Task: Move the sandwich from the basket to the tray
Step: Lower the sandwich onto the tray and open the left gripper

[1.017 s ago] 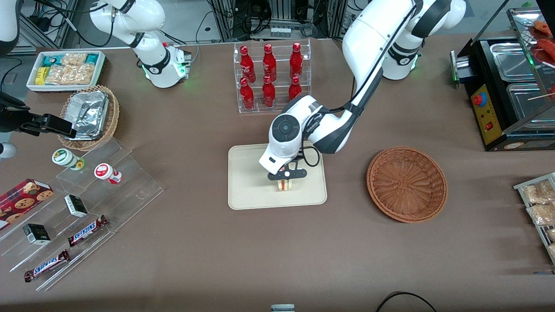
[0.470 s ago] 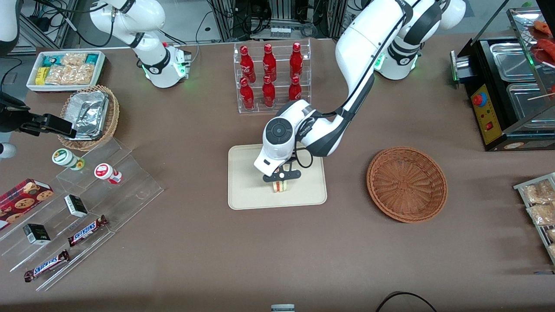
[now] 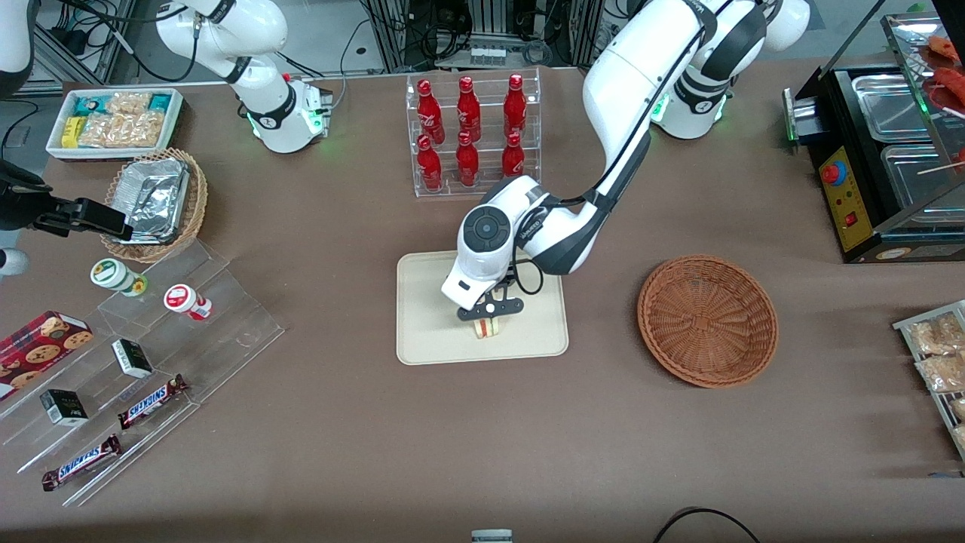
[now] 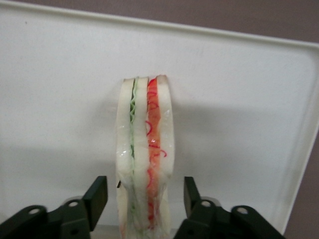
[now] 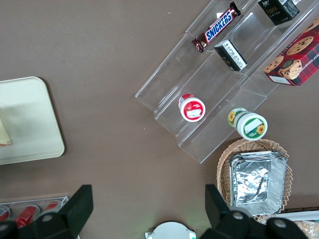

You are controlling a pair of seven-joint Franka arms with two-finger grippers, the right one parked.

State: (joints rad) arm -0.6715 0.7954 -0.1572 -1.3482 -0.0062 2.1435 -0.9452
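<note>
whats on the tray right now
Only the sandwich stands on the tray, on edge with its red and green filling showing. The tool is open, a finger on each side with gaps. The arm covers part of the tray in the front view.

The sandwich (image 3: 488, 329) stands on edge on the tray (image 3: 430, 317), and the gripper (image 3: 488, 313) sits just above it, a finger (image 4: 97, 195) on each side and apart from the bread. The basket (image 3: 707, 320) lies beside the tray (toward the working arm's end).
</note>
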